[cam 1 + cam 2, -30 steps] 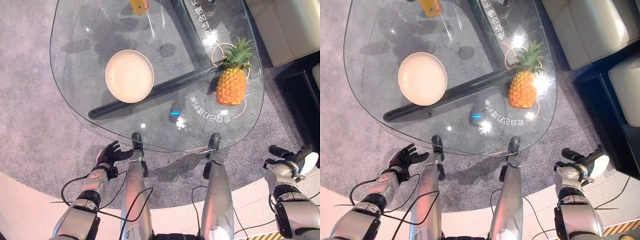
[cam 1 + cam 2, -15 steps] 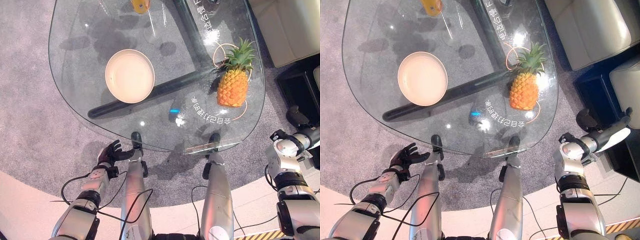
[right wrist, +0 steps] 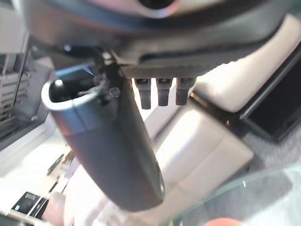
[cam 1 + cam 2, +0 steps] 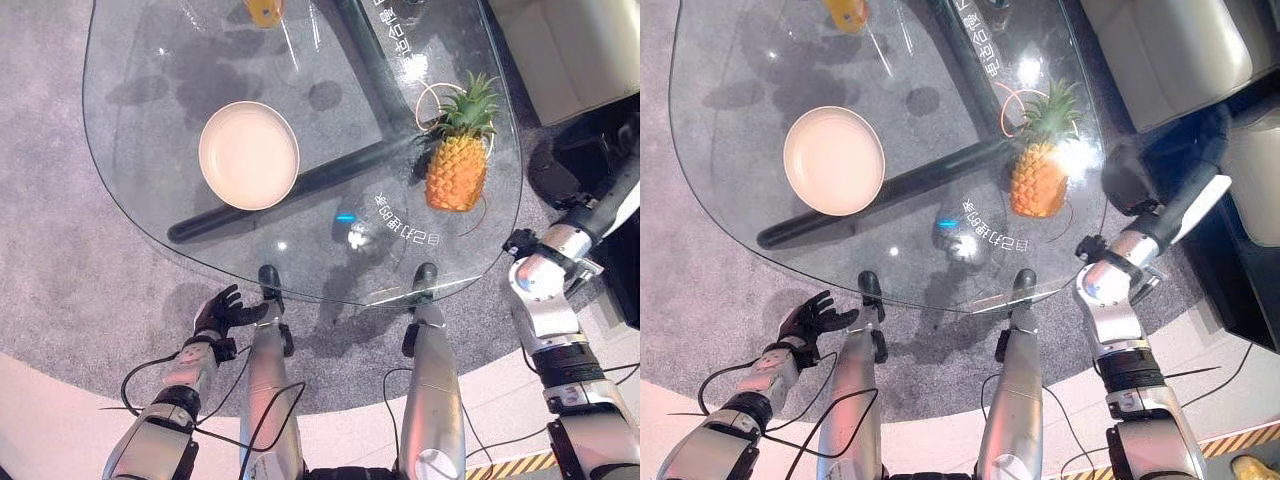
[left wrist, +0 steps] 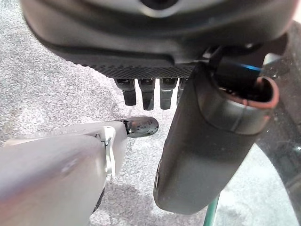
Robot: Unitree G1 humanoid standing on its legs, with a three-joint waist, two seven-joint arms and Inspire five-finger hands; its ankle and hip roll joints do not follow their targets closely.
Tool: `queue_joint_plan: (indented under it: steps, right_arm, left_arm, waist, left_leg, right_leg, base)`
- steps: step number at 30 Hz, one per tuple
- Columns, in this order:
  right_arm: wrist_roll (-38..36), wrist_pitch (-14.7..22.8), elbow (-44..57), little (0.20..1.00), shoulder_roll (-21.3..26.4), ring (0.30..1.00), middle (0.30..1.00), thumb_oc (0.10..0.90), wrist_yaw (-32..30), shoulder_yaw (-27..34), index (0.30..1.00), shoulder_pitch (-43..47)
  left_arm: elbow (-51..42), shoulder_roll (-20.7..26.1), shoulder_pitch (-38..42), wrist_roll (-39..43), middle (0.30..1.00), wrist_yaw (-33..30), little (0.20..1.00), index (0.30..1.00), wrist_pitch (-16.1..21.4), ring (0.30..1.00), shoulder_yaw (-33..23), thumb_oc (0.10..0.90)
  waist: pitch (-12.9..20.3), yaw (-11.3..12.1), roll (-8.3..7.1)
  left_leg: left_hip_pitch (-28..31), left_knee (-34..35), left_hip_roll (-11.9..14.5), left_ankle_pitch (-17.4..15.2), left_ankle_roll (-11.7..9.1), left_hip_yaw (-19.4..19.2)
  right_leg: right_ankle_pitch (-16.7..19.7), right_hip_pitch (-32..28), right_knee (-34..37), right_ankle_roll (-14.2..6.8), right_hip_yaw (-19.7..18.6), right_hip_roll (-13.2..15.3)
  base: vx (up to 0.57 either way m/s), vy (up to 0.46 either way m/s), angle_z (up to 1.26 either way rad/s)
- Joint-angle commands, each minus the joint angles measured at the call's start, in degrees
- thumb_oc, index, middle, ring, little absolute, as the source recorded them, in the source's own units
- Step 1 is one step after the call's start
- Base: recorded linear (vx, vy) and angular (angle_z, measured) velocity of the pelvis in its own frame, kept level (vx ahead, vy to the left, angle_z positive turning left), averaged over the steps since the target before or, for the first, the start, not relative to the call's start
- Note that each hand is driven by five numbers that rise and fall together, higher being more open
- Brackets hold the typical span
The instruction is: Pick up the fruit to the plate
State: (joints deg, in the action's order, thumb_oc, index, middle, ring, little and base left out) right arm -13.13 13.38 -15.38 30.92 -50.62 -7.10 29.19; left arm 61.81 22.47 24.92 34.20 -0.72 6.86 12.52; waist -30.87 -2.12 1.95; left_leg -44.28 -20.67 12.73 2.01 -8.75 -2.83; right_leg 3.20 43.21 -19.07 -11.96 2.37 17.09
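The pineapple (image 4: 457, 168) stands upright on the right part of the glass table (image 4: 150, 200), well apart from the empty plate (image 4: 249, 155). White writing is printed on the glass beside it. Since a second ago, the right hand (image 4: 1127, 172) has risen beside the table edge, fingers relaxed, holding nothing. The left hand (image 4: 219, 312) stays low, open, empty.

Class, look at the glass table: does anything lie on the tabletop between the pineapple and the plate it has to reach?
Nothing visible does. The pineapple stands upright on the glass table, the plate lies to its left, and the glass between them is bare. The dark bar seen there is under the glass.
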Motion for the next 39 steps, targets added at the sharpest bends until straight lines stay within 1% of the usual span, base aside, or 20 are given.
queue_joint_plan:
  steps: [1,2,3,5,7,9,14,16,20,24,30,33,39]
  right_arm:
    - [4.87,0.72,8.31,0.9,1.92,0.9,0.9,0.8,3.53,1.52,0.9,-0.94]
    - [5.01,0.51,8.67,0.9,1.83,0.9,0.9,0.8,4.06,1.19,0.9,-1.04]
    - [6.3,-0.95,9.67,0.9,1.62,0.9,0.9,0.8,6.09,0.0,0.9,-1.29]
    - [6.46,-1.02,9.8,0.9,1.61,0.9,0.9,0.8,6.32,-0.14,0.9,-1.31]
    - [6.01,-2.5,10.16,0.9,1.58,0.9,0.9,0.8,7.96,-1.77,0.9,-1.16]
    - [4.82,-2.35,9.16,0.9,1.52,0.9,0.9,0.8,9.07,-2.49,0.9,-1.05]
    - [5.08,-2.25,9.27,0.9,0.91,0.9,0.9,0.8,9.67,-3.14,0.9,-1.28]
    - [4.62,-3.09,10.08,0.9,1.11,0.9,0.9,0.8,10.27,-3.48,0.9,-1.16]
    - [3.57,-3.59,10.63,0.9,0.77,0.9,0.9,0.8,11.53,-4.05,0.9,-1.35]
    - [3.59,-4.28,10.74,0.9,0.41,0.9,0.9,0.8,11.54,-5.1,0.9,-1.54]
    - [1.77,-5.02,8.61,0.9,-0.28,0.9,0.9,0.8,11.49,-5.57,0.9,-1.23]
    - [0.1,-6.3,7.6,0.9,-0.69,0.9,0.9,0.8,12.18,-5.85,0.9,-1.04]
    - [-0.64,-7.0,5.71,0.9,-0.89,0.9,0.9,0.8,12.92,-6.32,0.9,-0.34]
  left_arm:
    - [1.71,0.53,-4.71,-0.25,0.9,-0.77,0.9,0.9,2.07,0.9,-1.86,0.8]
    - [1.65,0.5,-4.73,-0.31,0.9,-0.8,0.9,0.9,2.05,0.9,-1.93,0.8]
    - [1.54,0.35,-4.81,-0.4,0.9,-0.89,0.9,0.9,2.12,0.9,-2.05,0.8]
    - [1.55,0.31,-4.84,-0.37,0.9,-0.89,0.9,0.9,2.19,0.9,-2.02,0.8]
    - [1.76,0.15,-4.87,-0.44,0.9,-0.68,0.9,0.9,2.38,0.9,-1.95,0.8]
    - [2.18,-0.17,-5.16,-0.7,0.9,-0.32,0.9,0.9,3.11,0.9,-1.82,0.8]
    - [2.51,-0.33,-5.06,-0.65,0.9,-0.57,0.9,0.9,3.14,0.9,-1.52,0.8]
    - [2.35,-0.45,-5.17,-0.73,0.9,-0.45,0.9,0.9,3.01,0.9,-1.54,0.8]
    - [2.35,-0.48,-4.95,-0.74,0.9,-0.41,0.9,0.9,2.8,0.9,-1.42,0.8]
    - [2.04,-0.77,-4.52,-0.7,0.9,-0.86,0.9,0.9,2.44,0.9,-0.89,0.8]
    - [2.4,-0.98,-4.33,-0.64,0.9,-0.98,0.9,0.9,2.59,0.9,-0.45,0.8]
    - [2.23,-0.84,-4.37,-0.77,0.9,-0.78,0.9,0.9,2.38,0.9,-0.45,0.8]
    - [2.09,-0.77,-4.06,-0.65,0.9,-0.58,0.9,0.9,2.45,0.9,-0.16,0.8]
  waist:
    - [1.07,0.74,-1.64]
    - [1.07,0.72,-1.65]
    - [1.07,0.63,-1.68]
    - [1.07,0.61,-1.68]
    - [1.07,0.69,-1.6]
    - [1.07,0.87,-1.48]
    - [1.07,0.89,-1.51]
    - [1.07,0.86,-1.38]
    - [1.07,0.83,-1.4]
    - [1.07,0.87,-1.44]
    - [1.07,1.04,-1.16]
    - [1.07,1.19,-1.06]
    - [1.07,1.42,-0.79]
  left_leg:
    - [1.66,1.76,-1.24,-0.19,1.93,1.32]
    - [1.64,1.79,-1.25,-0.14,1.91,1.28]
    - [1.49,1.75,-1.26,-0.02,1.85,1.21]
    - [1.49,1.76,-1.26,0.0,1.84,1.19]
    - [1.77,2.02,-1.24,0.23,1.82,0.95]
    - [2.28,2.49,-1.26,0.35,1.78,0.7]
    - [2.44,2.86,-1.29,0.6,1.7,0.56]
    - [2.5,3.0,-1.31,0.71,1.65,0.36]
    - [2.54,3.12,-1.22,0.82,1.6,0.21]
    - [2.71,3.59,-1.26,1.09,1.65,0.04]
    - [2.69,3.88,-1.38,1.36,1.62,-0.04]
    - [2.77,4.07,-1.41,1.52,1.56,-0.07]
    - [2.47,4.08,-1.51,1.61,1.61,-0.04]
  right_leg:
    - [-0.76,1.59,-2.42,2.24,4.21,0.8]
    - [-0.73,1.6,-2.37,2.24,4.19,0.8]
    - [-0.68,1.71,-2.33,2.25,4.11,0.8]
    - [-0.68,1.71,-2.32,2.25,4.1,0.8]
    - [-0.6,1.53,-2.16,2.29,4.13,0.81]
    - [-0.49,1.09,-1.76,2.24,4.37,0.99]
    - [-0.31,0.97,-1.52,2.16,4.56,1.04]
    - [-0.29,1.02,-1.52,2.16,4.54,1.07]
    - [-0.32,1.03,-1.55,2.16,4.56,1.1]
    - [-0.22,0.99,-1.36,2.12,4.72,1.04]
    - [-0.05,1.06,-1.25,2.14,4.88,1.18]
    - [0.02,1.01,-1.16,2.11,4.94,1.21]
    - [0.08,1.31,-1.21,2.18,5.03,1.42]
  base:
    - [0.0,0.0,0.0]
    - [0.0,0.0,0.0]
    - [-0.01,0.012,-0.04]
    - [0.0,0.011,-0.04]
    - [-0.01,0.02,-0.04]
    - [0.0,0.0,0.0]
    - [0.0,0.0,0.0]
    - [0.0,0.0,0.0]
    - [0.0,0.0,-0.01]
    - [0.0,0.0,0.0]
    - [0.0,0.0,0.0]
    - [0.0,0.0,0.0]
    - [0.0,0.0,0.0]
